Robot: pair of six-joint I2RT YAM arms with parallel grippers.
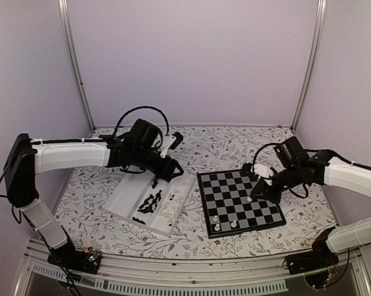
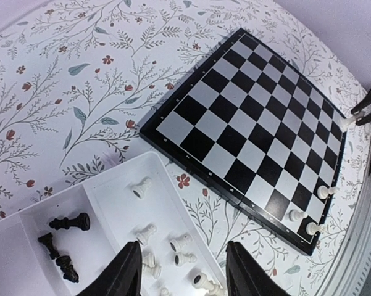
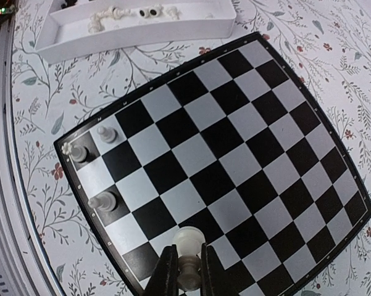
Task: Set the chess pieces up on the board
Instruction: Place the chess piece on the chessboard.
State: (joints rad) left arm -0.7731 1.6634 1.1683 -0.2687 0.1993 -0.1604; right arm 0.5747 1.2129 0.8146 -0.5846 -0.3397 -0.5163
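The chessboard (image 1: pixel 239 200) lies right of centre; it also shows in the left wrist view (image 2: pixel 253 123) and the right wrist view (image 3: pixel 222 154). Three white pieces (image 3: pixel 104 200) stand near one corner. My right gripper (image 3: pixel 186 271) is shut on a white chess piece (image 3: pixel 189 243) and holds it above the board; in the top view the right gripper (image 1: pixel 257 192) is over the board's right side. My left gripper (image 2: pixel 184 271) is open and empty above the white tray (image 2: pixel 111 203), over several loose white pieces (image 2: pixel 180 242). Black pieces (image 2: pixel 69 222) lie in the tray's other compartment.
The tray (image 1: pixel 149 202) sits left of the board on the floral tablecloth. A metal rail (image 1: pixel 191 271) runs along the near table edge. Walls enclose the back and sides.
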